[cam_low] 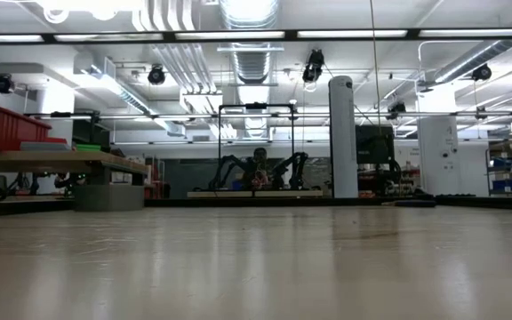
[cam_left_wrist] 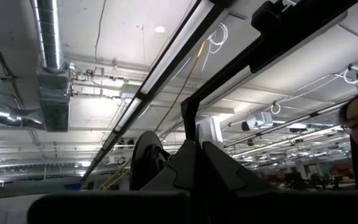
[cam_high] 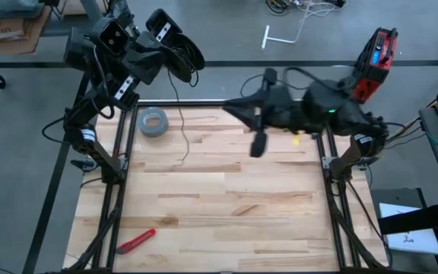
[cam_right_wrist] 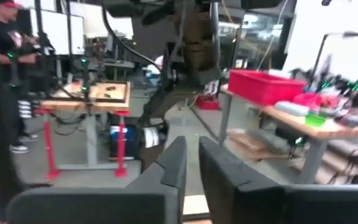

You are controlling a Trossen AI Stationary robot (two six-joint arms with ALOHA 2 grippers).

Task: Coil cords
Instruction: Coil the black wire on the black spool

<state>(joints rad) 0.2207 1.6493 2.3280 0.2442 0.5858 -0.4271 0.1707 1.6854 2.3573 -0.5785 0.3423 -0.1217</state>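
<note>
While the left fingers (cam_left_wrist: 194, 168) clamp the reel (cam_left_wrist: 146, 160) aloft, its cord (cam_high: 182, 125) hangs to the table (cam_high: 226, 198).

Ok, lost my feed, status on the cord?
Left gripper up past back-left corner, reel beside it. Cord trails down onto table. Right gripper above back centre. Tape roll near cord, not touching.

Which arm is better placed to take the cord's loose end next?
Right. Its end effector hovers over the table's far side, near the thin cord's hanging tail; the left end effector is raised beyond the far-left corner, by the reel.
</note>
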